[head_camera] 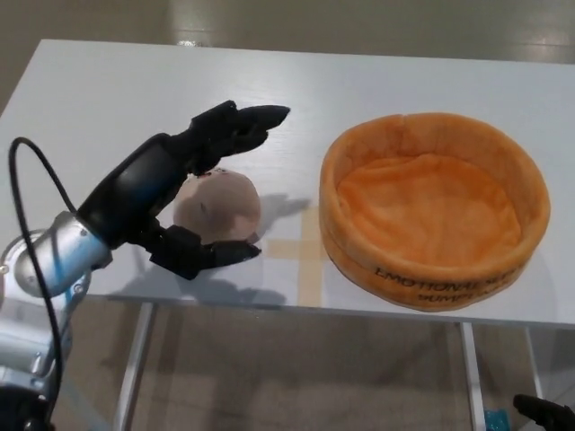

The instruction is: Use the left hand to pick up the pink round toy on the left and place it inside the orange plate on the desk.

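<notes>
The pink round toy is a soft, peach-pink dome with a few small dark marks near its top, sitting on the white bench left of the orange plate. The plate is plush, with a high rim and black lettering on its front wall, upright from here and partly readable. The left hand is spread wide around the toy, fingers above, thumb below, not closed on it. A dark tip of the right hand shows at the bottom corner; I cannot tell its state.
</notes>
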### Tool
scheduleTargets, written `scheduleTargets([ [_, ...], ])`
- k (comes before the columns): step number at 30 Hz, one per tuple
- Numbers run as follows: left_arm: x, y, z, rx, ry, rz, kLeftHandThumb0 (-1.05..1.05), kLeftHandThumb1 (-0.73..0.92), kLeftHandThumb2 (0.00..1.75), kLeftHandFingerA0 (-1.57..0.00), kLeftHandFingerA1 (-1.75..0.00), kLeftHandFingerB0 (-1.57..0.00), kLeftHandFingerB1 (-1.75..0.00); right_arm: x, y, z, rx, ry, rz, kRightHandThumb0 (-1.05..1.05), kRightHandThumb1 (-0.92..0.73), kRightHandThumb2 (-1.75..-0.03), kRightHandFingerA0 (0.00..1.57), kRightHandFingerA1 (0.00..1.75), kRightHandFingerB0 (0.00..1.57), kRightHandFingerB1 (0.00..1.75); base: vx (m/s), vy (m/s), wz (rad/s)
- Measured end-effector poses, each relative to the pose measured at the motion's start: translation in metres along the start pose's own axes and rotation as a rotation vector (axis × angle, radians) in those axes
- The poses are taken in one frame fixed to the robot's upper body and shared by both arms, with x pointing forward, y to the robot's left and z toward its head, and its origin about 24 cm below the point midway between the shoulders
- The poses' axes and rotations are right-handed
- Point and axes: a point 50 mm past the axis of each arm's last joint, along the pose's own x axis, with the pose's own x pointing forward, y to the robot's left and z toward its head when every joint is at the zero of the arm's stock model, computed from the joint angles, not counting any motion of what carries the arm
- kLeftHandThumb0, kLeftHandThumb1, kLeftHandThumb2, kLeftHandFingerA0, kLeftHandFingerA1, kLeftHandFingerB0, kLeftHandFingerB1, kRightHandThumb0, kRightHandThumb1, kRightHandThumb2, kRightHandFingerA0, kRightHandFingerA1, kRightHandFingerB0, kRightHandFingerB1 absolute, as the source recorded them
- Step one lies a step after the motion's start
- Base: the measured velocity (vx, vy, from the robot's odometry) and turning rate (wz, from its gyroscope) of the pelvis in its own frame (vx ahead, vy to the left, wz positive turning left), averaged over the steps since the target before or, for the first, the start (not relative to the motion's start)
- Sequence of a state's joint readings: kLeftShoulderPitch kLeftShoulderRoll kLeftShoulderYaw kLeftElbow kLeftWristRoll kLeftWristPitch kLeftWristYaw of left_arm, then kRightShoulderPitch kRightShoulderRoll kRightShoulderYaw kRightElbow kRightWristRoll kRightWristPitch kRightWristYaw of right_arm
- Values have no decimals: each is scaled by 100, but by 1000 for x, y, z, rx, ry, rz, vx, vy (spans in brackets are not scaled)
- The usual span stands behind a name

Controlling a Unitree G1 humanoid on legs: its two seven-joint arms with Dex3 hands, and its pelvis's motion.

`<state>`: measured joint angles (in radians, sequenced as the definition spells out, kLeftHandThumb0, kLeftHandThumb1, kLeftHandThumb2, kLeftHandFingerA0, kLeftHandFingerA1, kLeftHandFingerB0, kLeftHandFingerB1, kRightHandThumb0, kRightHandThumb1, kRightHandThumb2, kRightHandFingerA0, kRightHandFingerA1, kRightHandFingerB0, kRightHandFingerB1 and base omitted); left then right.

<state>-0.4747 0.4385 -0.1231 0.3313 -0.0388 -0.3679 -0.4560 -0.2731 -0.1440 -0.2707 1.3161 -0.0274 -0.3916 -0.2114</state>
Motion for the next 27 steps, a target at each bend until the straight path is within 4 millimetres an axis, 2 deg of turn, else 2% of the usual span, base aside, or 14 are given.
scheduleTargets([
  [3, 4, -3, -12, 23, 54, 3, -41, 36, 59, -11, -36, -23, -35, 0, 0, 0, 0, 0, 0, -21, -24, -113, 37, 127, 14, 108, 0, 0, 0],
  [4, 4, -4, -15, 29, 67, 4, -41, 37, 60, -10, -35, -22, -35, 0, 0, 0, 0, 0, 0, -24, -27, -108, 40, 116, 17, 98, 0, 0, 0],
  [7, 8, -10, -28, 52, 125, 3, -39, 37, 59, -9, -34, -22, -34, 0, 0, 0, 0, -1, 1, -22, -29, -104, 37, 117, 17, 98, 0, 0, 0],
  [8, 8, -11, -32, 59, 145, 2, -42, 37, 60, -9, -35, -22, -34, 0, 0, 0, 0, -1, 1, -18, -25, -110, 40, 120, 19, 104, 0, 0, 0],
  [11, 12, -14, -41, 98, 197, -1, -42, 37, 60, -9, -35, -22, -34, 0, 0, 0, 0, -1, 1, -18, -25, -110, 40, 120, 19, 104, 0, 0, 0],
  [21, 20, -15, -55, 238, 258, 18, -42, 37, 60, -8, -35, -22, -34, 0, 0, 0, 2, 0, 0, -19, -24, -111, 39, 123, 18, 105, 0, 0, 0],
  [22, 20, -16, -56, 255, 261, 21, -47, 40, 62, -11, -35, -20, -34, 0, 0, 0, 2, 0, 0, -22, -26, -111, 34, 114, 20, 101, 0, 0, 0],
  [25, 20, -17, -61, 282, 284, 24, -48, 40, 63, -11, -36, -20, -35, 0, 0, 0, 2, 0, 1, -25, -26, -106, 38, 108, 23, 96, 0, 0, 0],
  [26, 19, -17, -65, 300, 307, 28, -49, 40, 64, -12, -36, -21, -36, 0, 0, 0, 2, 0, 3, -21, -27, -107, 33, 103, 25, 96, 0, 0, 0],
  [27, 18, -17, -66, 311, 316, 30, -26, 31, 87, -7, -52, -7, -48, 0, 0, 0, 3, 1, 3, -20, -27, -106, 35, 105, 25, 97, 0, 0, 0],
])
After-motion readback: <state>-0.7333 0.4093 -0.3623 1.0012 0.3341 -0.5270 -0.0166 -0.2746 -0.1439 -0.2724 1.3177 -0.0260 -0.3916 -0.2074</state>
